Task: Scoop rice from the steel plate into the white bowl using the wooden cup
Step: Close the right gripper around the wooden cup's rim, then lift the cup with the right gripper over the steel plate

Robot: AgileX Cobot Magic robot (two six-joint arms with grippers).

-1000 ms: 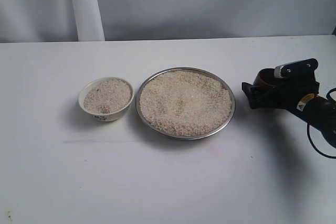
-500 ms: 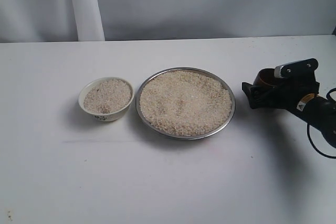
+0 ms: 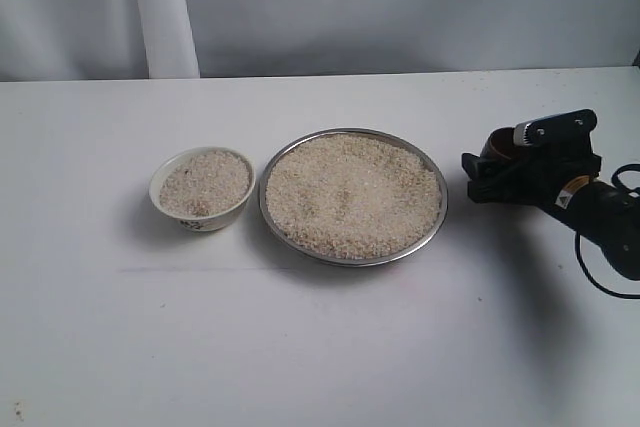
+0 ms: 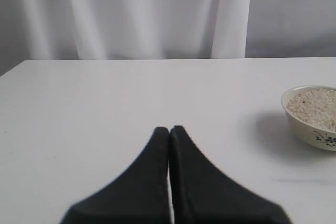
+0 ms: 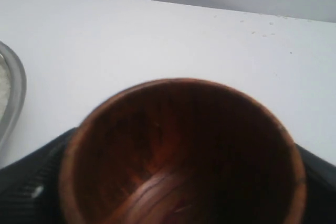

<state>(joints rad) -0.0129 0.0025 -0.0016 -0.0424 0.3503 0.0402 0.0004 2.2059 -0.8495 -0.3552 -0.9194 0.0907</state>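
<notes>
The steel plate sits mid-table, heaped with rice. To its left, the white bowl holds rice almost to its rim. Right of the plate, my right gripper is closing on the wooden cup, close to the table. In the right wrist view the wooden cup fills the picture with its dark inside showing no rice, and the steel plate's rim shows beside it. My left gripper is shut on nothing, with the white bowl off to one side.
A white table carries everything, with a pale curtain behind its far edge. The right arm's black cable loops at the table's right side. The left arm is outside the exterior view.
My right gripper with the cup has shifted slightly left toward the plate. Plate, bowl and rice are unchanged.
</notes>
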